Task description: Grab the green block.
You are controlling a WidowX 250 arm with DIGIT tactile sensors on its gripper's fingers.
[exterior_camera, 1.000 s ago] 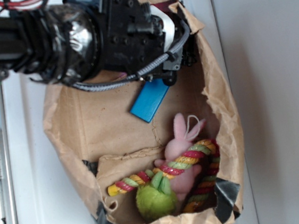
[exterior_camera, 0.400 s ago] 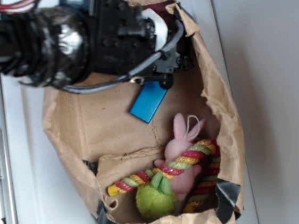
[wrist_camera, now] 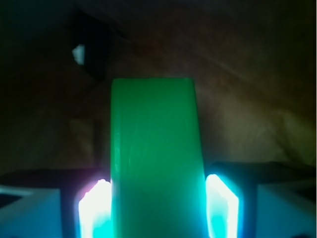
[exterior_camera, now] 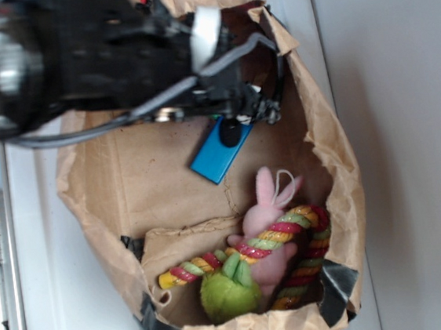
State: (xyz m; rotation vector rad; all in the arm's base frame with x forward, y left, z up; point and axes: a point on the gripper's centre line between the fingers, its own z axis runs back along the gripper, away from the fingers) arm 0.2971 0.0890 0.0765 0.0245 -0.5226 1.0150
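In the wrist view, the green block (wrist_camera: 154,148) is a flat, smooth, bright-green slab standing between my two fingers. One lit pad (wrist_camera: 94,208) presses its left side and the other sits against its right side. My gripper (wrist_camera: 157,201) is shut on it. In the exterior view the gripper (exterior_camera: 255,108) is low inside the far end of the brown paper bag (exterior_camera: 112,184). There the arm and wrist hide the green block.
A blue block (exterior_camera: 214,159) lies on the bag floor just beside the gripper. A pink bunny toy (exterior_camera: 263,208), a coloured rope (exterior_camera: 245,253) and a round lime-green fuzzy toy (exterior_camera: 228,296) fill the near end. The bag's crumpled walls (exterior_camera: 339,168) rise all round.
The arm has come closer to the camera and the gripper has moved slightly left and down in the picture, up from the bag floor. The blue block and toys have stayed put.
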